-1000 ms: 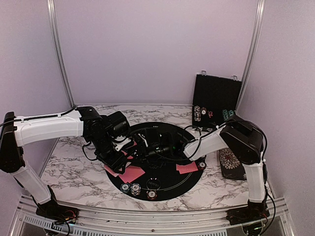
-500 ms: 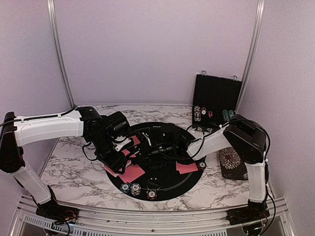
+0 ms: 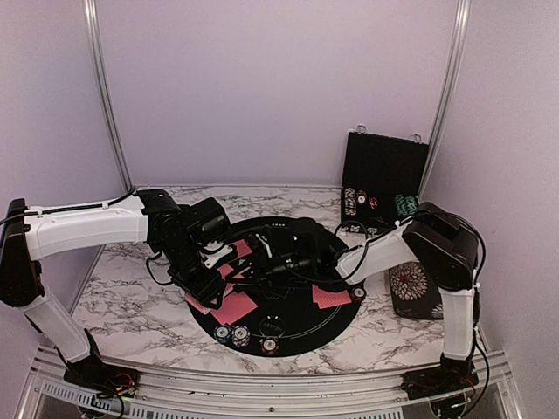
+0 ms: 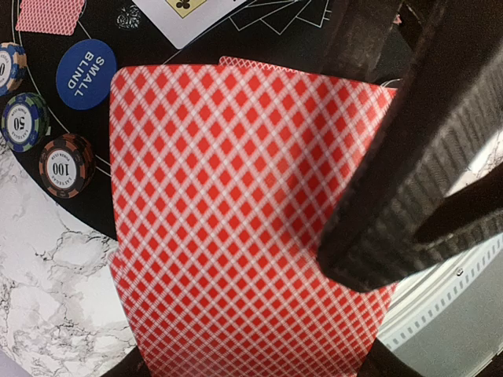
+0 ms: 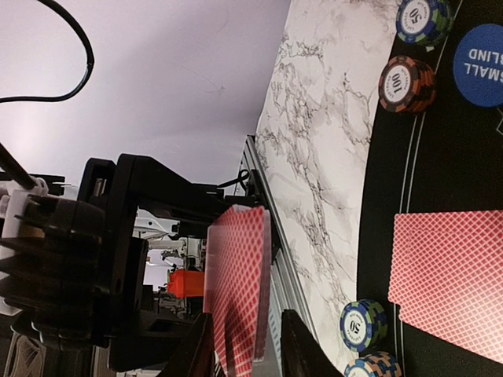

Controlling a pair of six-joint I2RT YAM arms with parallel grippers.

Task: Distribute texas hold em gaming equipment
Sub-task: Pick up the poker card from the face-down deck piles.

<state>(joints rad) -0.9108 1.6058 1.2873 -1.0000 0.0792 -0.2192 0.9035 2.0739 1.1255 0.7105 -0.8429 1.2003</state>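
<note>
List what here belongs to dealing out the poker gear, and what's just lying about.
Job:
- held deck
- dealt cards
- chips
- small blind button

Lying about:
- chip case
- floral pad
- table

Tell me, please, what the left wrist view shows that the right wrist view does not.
Only the left wrist view shows a face-up white card and the broad patterned back of the deck. Only the right wrist view shows a black cable looping overhead, and the deck edge-on. Both show the deck of red-backed cards, the blue Small Blind button and the 100 chip.
</note>
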